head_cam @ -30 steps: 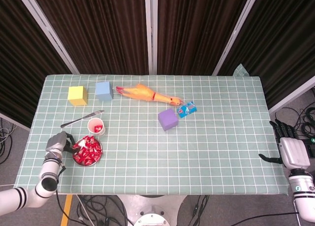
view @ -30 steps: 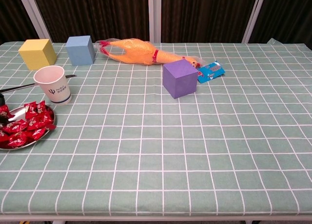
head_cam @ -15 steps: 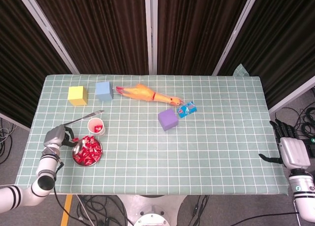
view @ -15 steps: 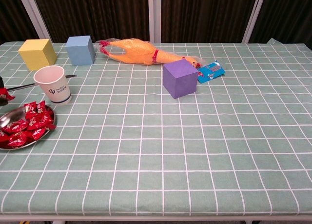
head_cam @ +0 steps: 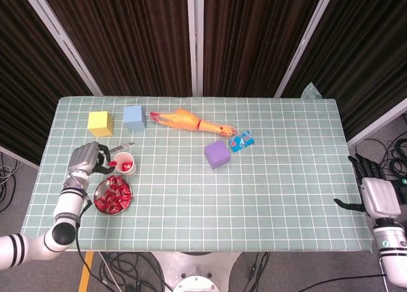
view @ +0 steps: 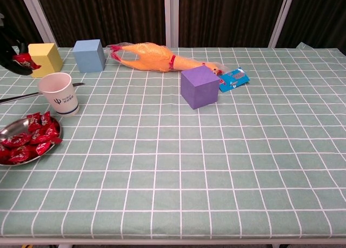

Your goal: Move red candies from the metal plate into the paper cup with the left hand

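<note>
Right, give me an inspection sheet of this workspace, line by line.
Surface: table under a green checked cloth.
Job's things: paper cup upright; metal plate of red candies beside it.
Clutter: three cubes, rubber chicken, blue packet, knife.
Hands: left hand pinches a candy by the cup; right hand open, off the table edge.
Cables: on the floor at both sides.
Surroundings: dark curtains.

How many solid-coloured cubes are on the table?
3: a yellow cube at the far left, a light blue cube beside it, and a purple cube near the table's middle. None looks hidden.
</note>
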`<action>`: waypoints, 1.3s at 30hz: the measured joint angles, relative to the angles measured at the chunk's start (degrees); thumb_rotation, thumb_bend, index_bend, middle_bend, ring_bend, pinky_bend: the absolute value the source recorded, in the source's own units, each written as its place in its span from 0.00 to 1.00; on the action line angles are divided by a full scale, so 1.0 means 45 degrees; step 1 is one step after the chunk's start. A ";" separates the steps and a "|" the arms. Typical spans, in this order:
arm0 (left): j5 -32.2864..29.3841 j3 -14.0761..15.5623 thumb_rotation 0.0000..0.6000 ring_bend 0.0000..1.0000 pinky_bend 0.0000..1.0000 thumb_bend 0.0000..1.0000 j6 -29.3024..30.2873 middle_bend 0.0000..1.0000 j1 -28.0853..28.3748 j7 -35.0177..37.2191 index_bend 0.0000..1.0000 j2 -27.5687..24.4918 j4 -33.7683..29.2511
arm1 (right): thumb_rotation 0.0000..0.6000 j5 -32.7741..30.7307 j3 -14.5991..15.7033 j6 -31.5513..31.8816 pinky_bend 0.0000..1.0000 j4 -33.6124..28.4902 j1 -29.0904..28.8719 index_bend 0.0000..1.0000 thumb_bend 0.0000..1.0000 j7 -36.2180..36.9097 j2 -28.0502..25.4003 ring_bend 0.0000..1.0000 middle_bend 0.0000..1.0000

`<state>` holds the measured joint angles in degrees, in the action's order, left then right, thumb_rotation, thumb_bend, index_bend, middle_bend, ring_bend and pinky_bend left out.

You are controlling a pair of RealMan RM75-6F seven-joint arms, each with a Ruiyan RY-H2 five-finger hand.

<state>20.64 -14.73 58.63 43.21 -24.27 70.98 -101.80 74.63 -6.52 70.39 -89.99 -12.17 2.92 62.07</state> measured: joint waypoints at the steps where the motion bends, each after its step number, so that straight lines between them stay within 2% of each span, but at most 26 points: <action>1: -0.0012 -0.0013 1.00 1.00 1.00 0.26 0.0015 1.00 0.0069 -0.0023 0.70 0.0113 0.0056 | 0.85 -0.0009 0.0006 -0.0003 0.00 0.0002 0.0010 0.00 0.00 0.0005 -0.0011 0.00 0.00; 8: -0.0381 -0.0094 1.00 1.00 1.00 0.26 -0.0224 1.00 0.0762 -0.0274 0.69 0.1139 0.1351 | 0.85 -0.0046 -0.0005 0.0070 0.00 0.0026 0.0081 0.00 0.00 0.0102 -0.0067 0.00 0.00; 16: -0.1026 -0.0057 1.00 1.00 1.00 0.22 -0.0804 1.00 0.1191 -0.0409 0.59 0.1767 0.2659 | 0.85 0.0016 0.0002 0.0124 0.00 0.0245 0.0141 0.00 0.00 0.0323 -0.0061 0.00 0.00; 23: -0.0768 -0.0012 1.00 1.00 1.00 0.20 -0.0754 1.00 0.1029 -0.0156 0.57 0.1509 0.2396 | 0.85 0.0082 -0.0001 0.0160 0.00 0.0186 0.0135 0.00 0.00 0.0274 -0.0038 0.00 0.00; 28: 0.0053 0.0109 1.00 1.00 1.00 0.20 -0.0029 1.00 0.0592 0.0075 0.60 0.0920 0.1109 | 0.85 0.0146 -0.0002 0.0213 0.00 0.0133 0.0133 0.00 0.00 0.0245 -0.0021 0.00 0.00; 31: 0.1060 0.0577 1.00 1.00 1.00 0.19 0.0676 1.00 -0.0060 0.0252 0.60 0.0496 -0.0043 | 0.85 0.0175 -0.0010 0.0144 0.00 0.0151 0.0076 0.00 0.00 0.0244 -0.0002 0.00 0.00; 33: 0.1822 0.1149 1.00 1.00 1.00 0.19 0.1056 1.00 -0.0683 0.0448 0.59 0.0284 -0.0567 | 0.85 0.0231 -0.0001 0.0101 0.00 0.0145 0.0034 0.00 0.00 0.0242 0.0032 0.00 0.00; 36: 0.2362 0.1835 1.00 1.00 1.00 0.18 0.1214 1.00 -0.1509 0.1001 0.53 0.0138 -0.0707 | 0.85 0.0358 0.0045 0.0104 0.00 0.0104 0.0017 0.00 0.00 0.0226 0.0070 0.00 0.00; 39: 0.2767 0.2219 1.00 1.00 1.00 0.17 0.1110 1.00 -0.1958 0.1417 0.51 0.0025 -0.0618 | 0.85 0.0382 0.0058 0.0128 0.00 0.0063 0.0015 0.00 0.00 0.0204 0.0063 0.00 0.00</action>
<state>33.10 -4.75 63.62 34.40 -17.90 71.10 -104.58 76.35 -6.26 70.96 -89.71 -12.11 3.84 62.35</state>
